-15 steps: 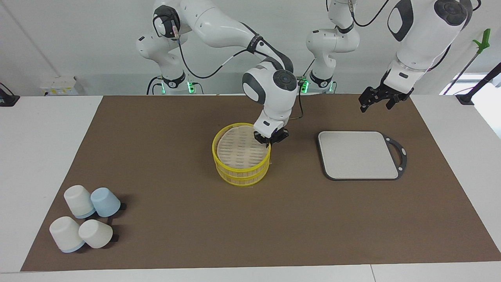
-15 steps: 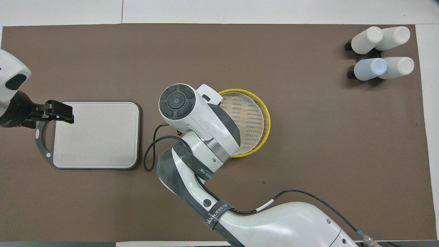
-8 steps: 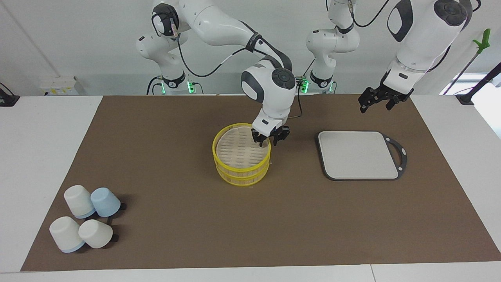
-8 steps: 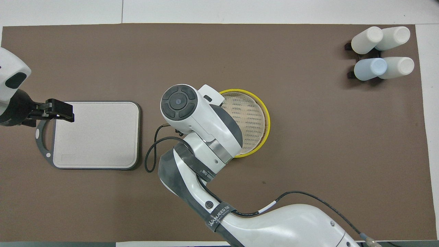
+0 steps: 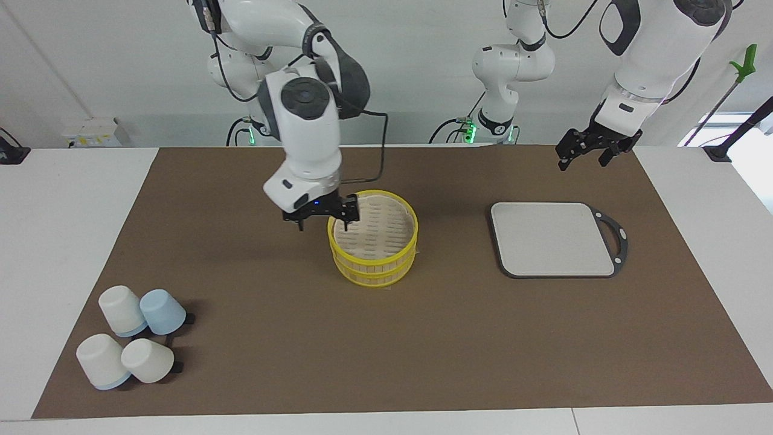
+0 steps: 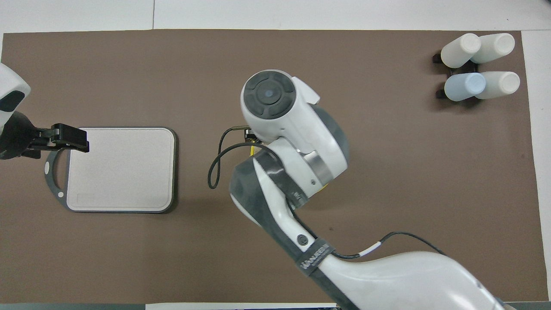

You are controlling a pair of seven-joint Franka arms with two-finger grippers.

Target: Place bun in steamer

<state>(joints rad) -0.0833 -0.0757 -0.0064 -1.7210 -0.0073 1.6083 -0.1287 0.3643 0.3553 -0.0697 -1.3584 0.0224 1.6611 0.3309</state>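
The steamer (image 5: 372, 241) stands mid-mat, two yellow-rimmed tiers with a slotted beige top. In the overhead view only slivers of its yellow rim (image 6: 253, 148) show under the right arm. My right gripper (image 5: 323, 222) is open and empty, high above the steamer's rim on the side toward the right arm's end of the table; one finger is over the rim, the other over the mat. The overhead view hides it under its wrist. My left gripper (image 5: 583, 158) (image 6: 71, 138) is open and empty, and waits over the board's handle end. The bun is not in view.
A flat grey board (image 5: 552, 238) (image 6: 120, 170) with a dark handle lies toward the left arm's end. Several white and blue cups (image 5: 130, 341) (image 6: 478, 64) lie tipped at the mat's corner farthest from the robots, toward the right arm's end.
My right gripper has swung across the steamer's top, from its rim on the board's side to its rim on the cups' side. The left gripper has barely moved.
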